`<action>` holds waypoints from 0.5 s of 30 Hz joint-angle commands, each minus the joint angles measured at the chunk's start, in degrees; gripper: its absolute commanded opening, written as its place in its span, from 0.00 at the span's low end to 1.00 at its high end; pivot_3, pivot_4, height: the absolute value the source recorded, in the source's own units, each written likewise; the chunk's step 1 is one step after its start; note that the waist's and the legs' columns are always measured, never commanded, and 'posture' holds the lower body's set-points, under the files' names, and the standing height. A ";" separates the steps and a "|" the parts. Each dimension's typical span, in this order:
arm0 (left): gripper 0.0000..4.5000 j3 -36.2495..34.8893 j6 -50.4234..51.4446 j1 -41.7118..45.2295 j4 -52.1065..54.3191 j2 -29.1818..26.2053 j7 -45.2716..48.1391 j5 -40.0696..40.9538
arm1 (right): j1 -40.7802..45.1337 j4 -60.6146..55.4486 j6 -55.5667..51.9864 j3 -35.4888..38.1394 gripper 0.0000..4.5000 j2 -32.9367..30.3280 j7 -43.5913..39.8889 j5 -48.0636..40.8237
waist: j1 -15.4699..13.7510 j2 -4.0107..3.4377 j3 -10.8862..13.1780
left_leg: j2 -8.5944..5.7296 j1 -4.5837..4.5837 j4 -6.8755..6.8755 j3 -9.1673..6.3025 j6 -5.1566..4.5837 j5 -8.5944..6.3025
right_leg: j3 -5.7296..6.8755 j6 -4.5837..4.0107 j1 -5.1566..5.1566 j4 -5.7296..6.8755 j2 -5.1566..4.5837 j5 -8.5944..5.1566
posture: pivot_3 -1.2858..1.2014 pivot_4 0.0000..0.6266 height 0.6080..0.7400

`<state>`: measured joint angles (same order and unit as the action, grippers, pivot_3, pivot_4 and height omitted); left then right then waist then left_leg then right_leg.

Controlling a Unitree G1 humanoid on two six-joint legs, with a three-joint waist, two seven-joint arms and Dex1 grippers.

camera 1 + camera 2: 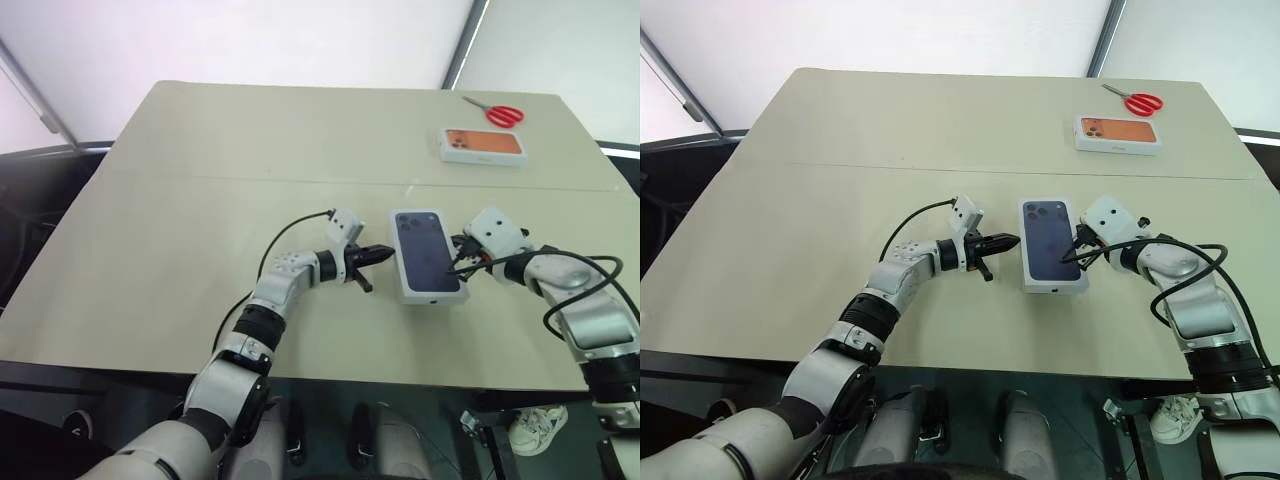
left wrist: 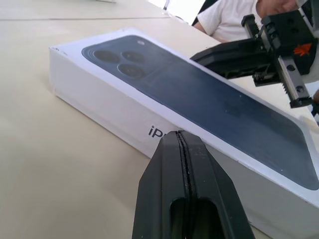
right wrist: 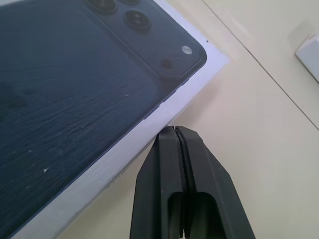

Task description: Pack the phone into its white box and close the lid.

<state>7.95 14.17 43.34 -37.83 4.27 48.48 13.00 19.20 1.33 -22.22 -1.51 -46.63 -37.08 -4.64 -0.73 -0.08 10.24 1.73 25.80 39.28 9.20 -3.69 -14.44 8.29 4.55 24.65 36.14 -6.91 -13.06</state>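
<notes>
1. Pressing the lid home looks like the step in hand: the white rectangular lid with the blue phone picture on its outer face already sits over the box on the beige worktop, so the packing seems almost done.
2. The phone itself cannot be seen; judging by the closed lid, it is probably inside, with the white box base hidden beneath.
3. The left gripper has its two black fingers pressed together, holding nothing. It points sideways at the lid's left long side, tip just beside the white wall, and whether it touches I cannot tell.
4. The right gripper is likewise pinched shut and empty. Its tip lies at the lid's right long edge, close to the white border around the phone picture.
5. The lid therefore lies between the two grippers, flanked on both long sides.
6. Next move, as I judge it: check that the lid is seated evenly, pushing down gently on any raised corner without sliding the box across the worktop.
7. Well beyond the lid, toward the far right corner, lie a white box with an orange phone picture and red-handled scissors, neither involved.
</notes>
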 commanded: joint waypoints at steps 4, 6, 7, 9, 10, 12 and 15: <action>0.00 1.62 0.12 0.17 2.36 1.09 0.95 -0.70 | 0.78 -1.74 -0.17 0.33 0.01 0.81 -1.43 0.16 | 0.04 0.00 0.00 | 0.00 -0.01 0.00 0.00 0.00 0.00 | 0.00 0.00 0.00 0.01 0.01 0.00 | 0.52 0.24 0.98; 0.00 1.19 0.66 -0.08 2.75 1.01 0.67 -0.49 | 0.55 -2.17 -0.42 0.42 0.01 0.78 -1.82 0.12 | 0.04 0.00 0.00 | 0.00 -0.01 0.00 0.00 0.00 0.00 | 0.00 0.00 0.00 0.01 0.02 0.00 | 0.52 0.24 0.98; 0.00 1.18 0.50 -0.25 3.05 0.80 0.59 -0.64 | 0.47 -2.31 -0.46 0.46 0.01 0.67 -2.06 0.20 | 0.05 0.00 0.00 | 0.00 -0.01 0.00 0.00 0.00 0.00 | 0.00 0.00 0.00 0.01 0.02 0.00 | 0.52 0.24 0.98; 0.00 1.01 -0.03 -0.64 3.70 0.21 0.40 -0.88 | 0.76 -1.69 -0.09 0.81 0.01 0.23 -2.01 0.81 | 0.09 0.00 0.00 | 0.00 -0.01 0.00 0.00 0.00 0.00 | 0.00 0.00 0.00 0.01 0.02 0.00 | 0.52 0.24 0.98; 0.00 0.38 0.49 -0.59 4.28 -0.24 0.19 -0.47 | 1.45 -0.82 0.33 1.48 0.01 -0.02 -1.51 1.19 | 0.12 0.00 0.00 | 0.01 -0.01 0.00 0.00 0.00 0.00 | 0.00 0.00 0.00 0.01 0.02 0.00 | 0.52 0.24 0.98; 0.00 -0.91 1.31 -0.12 5.35 -0.94 -0.33 0.39 | 3.00 0.57 0.72 3.14 0.01 0.00 -0.59 1.18 | 0.20 0.00 0.00 | 0.01 -0.02 0.00 0.00 0.01 0.00 | 0.00 0.00 0.00 0.02 0.03 0.00 | 0.52 0.24 0.98; 0.00 -2.69 1.80 2.00 6.06 -1.26 -1.54 1.56 | 5.99 2.26 0.34 5.56 0.01 1.22 0.86 -0.43 | 0.24 0.00 0.00 | 0.01 -0.02 0.00 0.00 0.02 0.01 | -0.01 0.00 0.01 0.03 0.02 0.00 | 0.52 0.24 0.98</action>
<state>6.68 16.65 43.08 -33.92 2.69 47.49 13.22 22.72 3.71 -22.65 0.54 -45.84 -37.45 -3.79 -0.49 -0.08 10.24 1.75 25.77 39.28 9.20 -3.67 -14.42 8.29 4.55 24.66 36.17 -6.87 -13.06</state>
